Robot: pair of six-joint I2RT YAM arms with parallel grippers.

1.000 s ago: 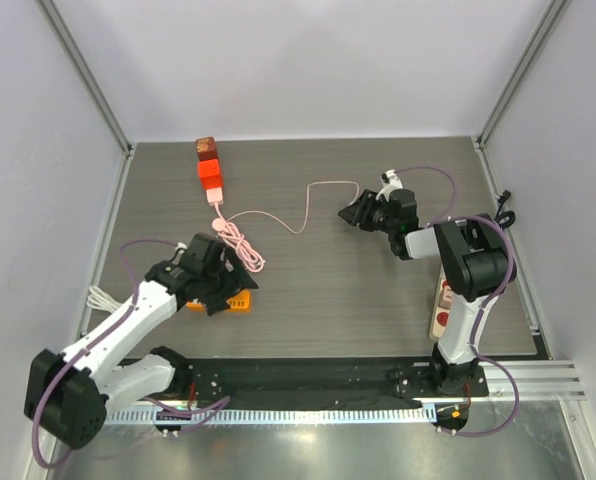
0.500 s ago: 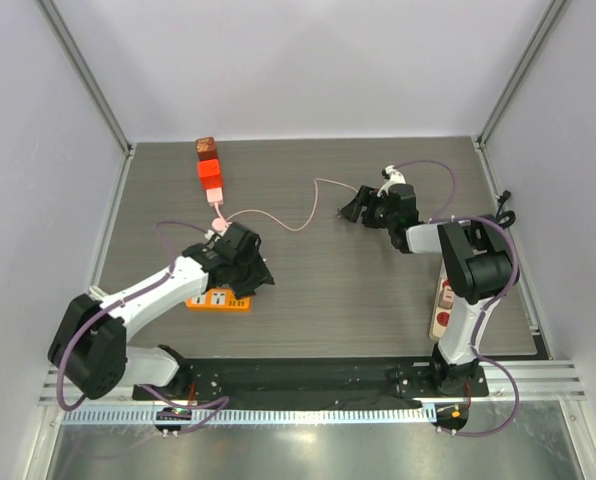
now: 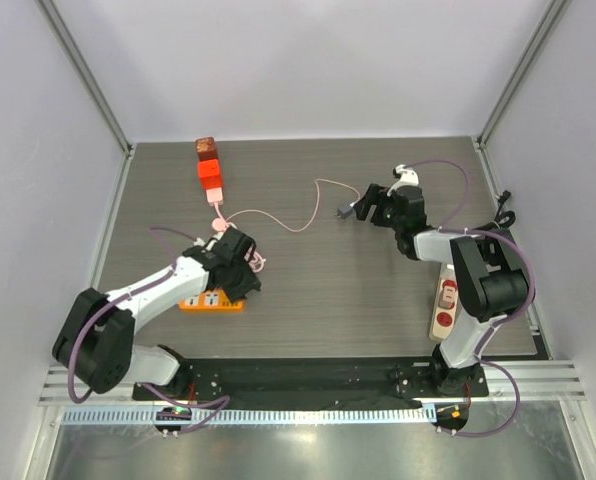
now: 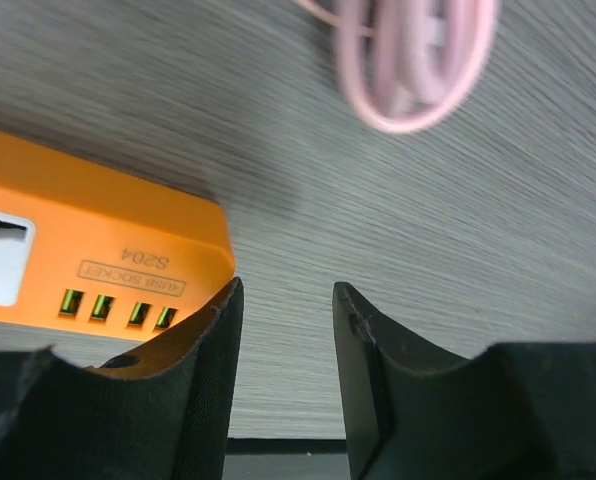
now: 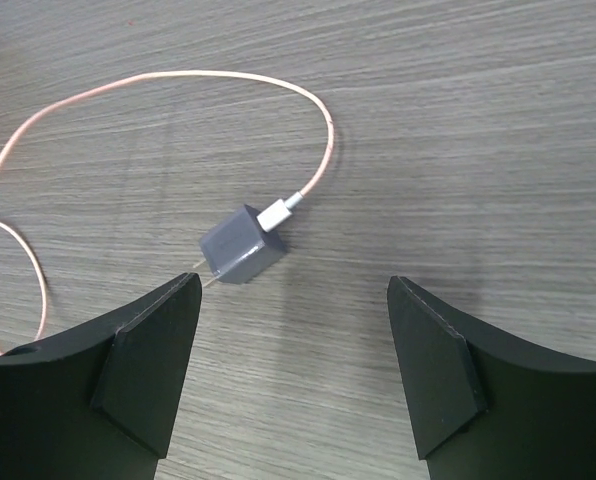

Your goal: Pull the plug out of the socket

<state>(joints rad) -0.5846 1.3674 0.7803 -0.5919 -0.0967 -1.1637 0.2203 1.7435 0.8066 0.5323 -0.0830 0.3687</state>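
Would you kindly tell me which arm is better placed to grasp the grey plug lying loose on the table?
Right: the right pincer, open, faces the grey plug ahead; the left pincer sits across the table by the orange socket strip.

Plug (image 5: 241, 245): released, loose on table (image 3: 318, 300). Right gripper (image 5: 293, 288): opened, drawn back. Left gripper (image 3: 240, 281): shifted to socket (image 3: 206, 302) right end
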